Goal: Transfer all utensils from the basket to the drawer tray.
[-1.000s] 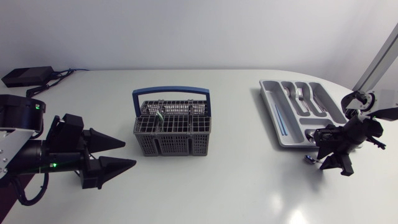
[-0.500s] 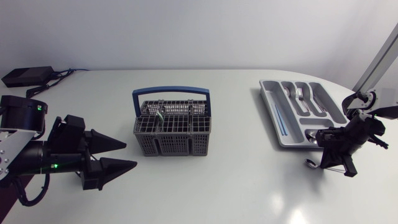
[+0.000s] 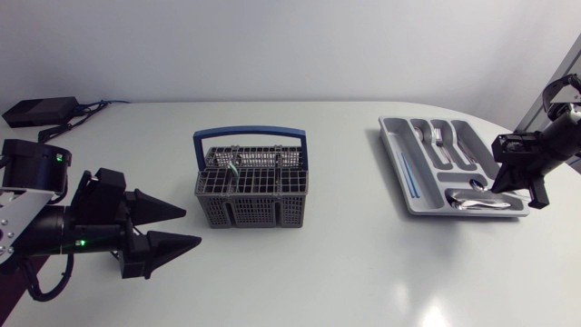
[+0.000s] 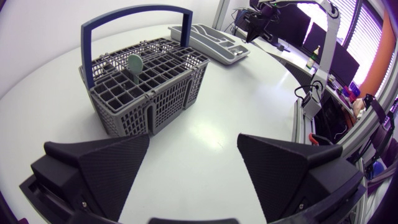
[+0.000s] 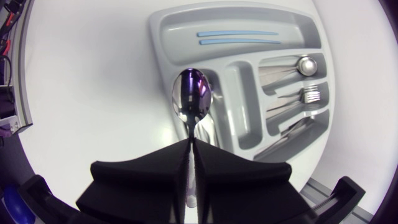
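Our right tool (image 5: 191, 144) is pinched tight on the handle of a shiny steel spoon (image 5: 191, 96), whose bowl seems to hang over the crosswise end compartment of the grey plastic drawer tray (image 5: 242, 14). To place it well, we judge we should turn the handle along that compartment, lower until the bowl nearly rests on its floor, release only then, and lift straight up clear of the dividers. Our left tool (image 3: 189, 225) hangs wide open and empty above the worktop beside the grey mesh basket with the blue handle (image 3: 250, 207), where a green-tipped utensil (image 4: 134, 62) waits
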`<state>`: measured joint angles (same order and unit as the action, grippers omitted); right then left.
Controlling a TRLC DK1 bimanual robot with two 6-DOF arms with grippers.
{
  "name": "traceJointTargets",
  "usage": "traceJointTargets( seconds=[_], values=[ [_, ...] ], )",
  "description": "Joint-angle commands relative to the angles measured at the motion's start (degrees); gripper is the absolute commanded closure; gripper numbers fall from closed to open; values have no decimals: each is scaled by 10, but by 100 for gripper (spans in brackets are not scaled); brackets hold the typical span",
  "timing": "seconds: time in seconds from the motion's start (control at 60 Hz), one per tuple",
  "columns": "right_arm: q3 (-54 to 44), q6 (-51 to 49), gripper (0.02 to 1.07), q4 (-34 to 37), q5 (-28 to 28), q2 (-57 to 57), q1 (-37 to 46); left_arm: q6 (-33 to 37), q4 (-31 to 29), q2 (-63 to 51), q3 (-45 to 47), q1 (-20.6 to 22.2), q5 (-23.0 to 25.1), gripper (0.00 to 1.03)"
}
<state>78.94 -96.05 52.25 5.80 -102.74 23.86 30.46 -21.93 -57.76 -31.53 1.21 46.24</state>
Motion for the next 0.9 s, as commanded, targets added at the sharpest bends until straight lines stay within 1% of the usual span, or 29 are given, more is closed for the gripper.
traceJointTargets(
  seconds=[0.0,0.283,0.3,0.367,0.4,0.417,0.517,0.583,0.7,0.783,0.883],
  values=[
    [12,-13,102,-15,-1,-37,4,-3,4,-4,17,4,3,5],
    [-31,-20,100,-125,-47,-88,-7,-4,3,-3,16,5,2,5],
    [-34,-20,98,-130,-47,-89,-7,-4,3,-2,16,5,2,5],
    [-48,-18,71,-159,-48,-84,-8,-4,3,-1,16,5,0,5],
    [-56,-17,63,-167,-48,-78,-9,-4,3,-1,15,4,0,5],
    [-62,-16,60,-174,-47,-74,-9,-4,3,-1,15,4,-1,5],
    [-89,-14,54,-196,-45,-40,-17,-4,3,-1,13,4,-2,5],
    [-106,-5,47,-208,-43,-13,-26,-4,4,-2,13,5,-3,5],
    [-131,30,46,-187,-40,43,-62,-4,4,-4,12,6,-4,5],
    [-150,68,46,-167,-33,89,-105,-4,6,-7,11,6,-4,5],
    [-164,140,46,-156,-33,137,-174,-4,8,-13,9,6,-5,5]
  ],
)
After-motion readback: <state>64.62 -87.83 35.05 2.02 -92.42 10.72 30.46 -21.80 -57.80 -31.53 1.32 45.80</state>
